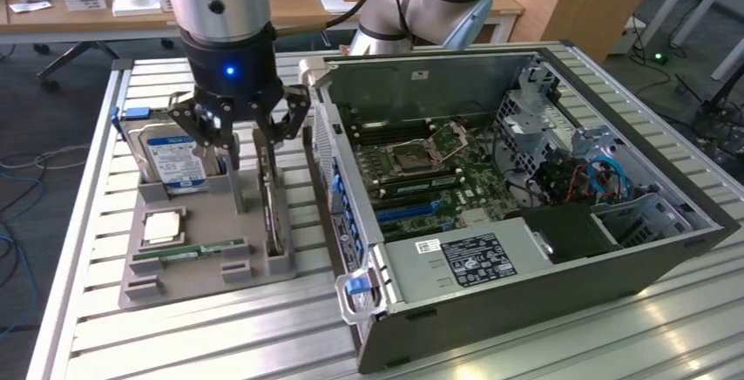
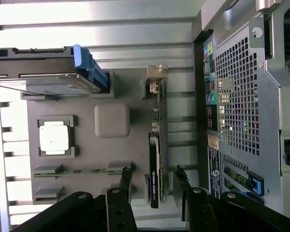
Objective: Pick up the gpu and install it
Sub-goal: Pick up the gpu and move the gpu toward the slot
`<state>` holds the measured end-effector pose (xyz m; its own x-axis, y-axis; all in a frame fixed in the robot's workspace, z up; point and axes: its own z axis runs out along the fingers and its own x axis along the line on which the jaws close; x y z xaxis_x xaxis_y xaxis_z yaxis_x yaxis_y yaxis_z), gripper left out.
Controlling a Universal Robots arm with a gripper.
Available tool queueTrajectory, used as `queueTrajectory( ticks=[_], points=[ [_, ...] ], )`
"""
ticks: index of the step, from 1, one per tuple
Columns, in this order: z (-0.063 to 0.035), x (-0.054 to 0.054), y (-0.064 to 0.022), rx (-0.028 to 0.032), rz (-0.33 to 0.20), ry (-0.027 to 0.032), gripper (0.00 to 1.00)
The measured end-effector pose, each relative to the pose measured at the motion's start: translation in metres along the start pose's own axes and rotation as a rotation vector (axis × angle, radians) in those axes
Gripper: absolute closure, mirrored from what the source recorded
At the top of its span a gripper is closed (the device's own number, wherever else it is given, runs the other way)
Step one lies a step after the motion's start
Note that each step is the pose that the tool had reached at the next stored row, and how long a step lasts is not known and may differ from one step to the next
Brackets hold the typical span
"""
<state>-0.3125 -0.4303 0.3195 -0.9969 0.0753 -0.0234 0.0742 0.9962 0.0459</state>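
Wrist view shows the gripper (image 2: 153,173) with its fingers (image 2: 127,175) spread wide, one on either side of the gpu (image 2: 154,150), a gap showing on both sides. The gpu stands on edge in a slot along the grey holder tray's (image 2: 96,154) edge nearest the open computer case (image 1: 524,179) on the slatted bench (image 1: 174,328).

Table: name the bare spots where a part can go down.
Bare slats: the table in front of the grey holder, with the computer case at the exterior view's right; also the strip on the holder's other side. Crowded: between holder and case, where the open gripper straddles the gpu.
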Motion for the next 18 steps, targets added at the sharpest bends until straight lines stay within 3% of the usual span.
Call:
queueTrajectory(
  ticks=[9,18],
  points=[
    [0.0137,0.000,-0.0006,0.0001,0.000,0.0001,0.53],
    [0.0203,0.000,-0.0009,0.0003,0.000,0.0003,0.53]
  ],
)
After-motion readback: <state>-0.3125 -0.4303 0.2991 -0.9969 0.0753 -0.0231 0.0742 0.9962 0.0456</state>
